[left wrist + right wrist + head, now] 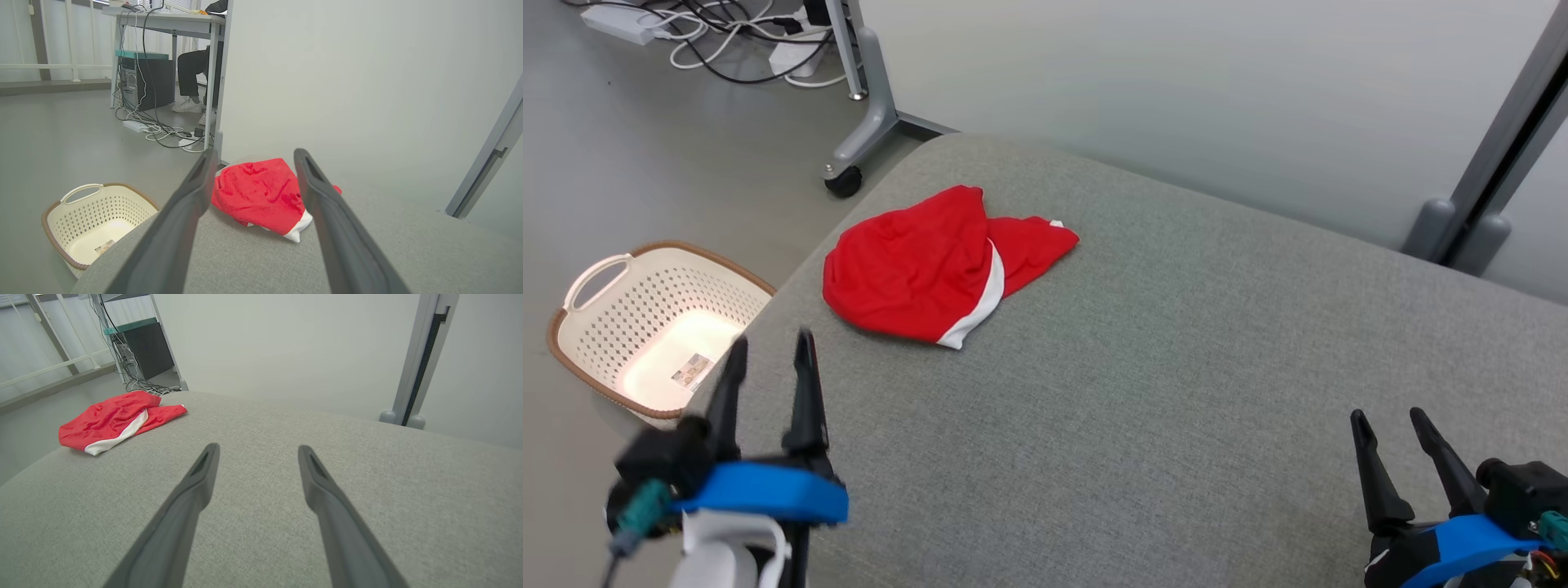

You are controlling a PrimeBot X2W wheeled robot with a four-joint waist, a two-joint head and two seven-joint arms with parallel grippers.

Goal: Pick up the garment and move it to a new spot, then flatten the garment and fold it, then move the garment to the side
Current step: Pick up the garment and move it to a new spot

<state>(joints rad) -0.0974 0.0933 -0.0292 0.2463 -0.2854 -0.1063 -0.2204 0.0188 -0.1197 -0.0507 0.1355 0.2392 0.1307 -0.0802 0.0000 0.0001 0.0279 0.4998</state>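
So the red garment (915, 269) with the white band is lying bunched up on the grey fabric-topped desk (1143, 367), upper left of centre in the head view, near the desk's rounded corner. The left pincer (770, 341) is at lower left, released, fingers spread and empty, apart from the cloth. The right pincer (1387, 416) at lower right is released too, nothing in it. A cream laundry basket (645, 302) stands on the floor at far left.

Red garment (915, 269) with a white band lies crumpled at the far left of the grey cushion (1143, 367). Left gripper (771, 341) and right gripper (1387, 416) stand near, fingers apart, empty. Basket (654, 298) on the floor, left.
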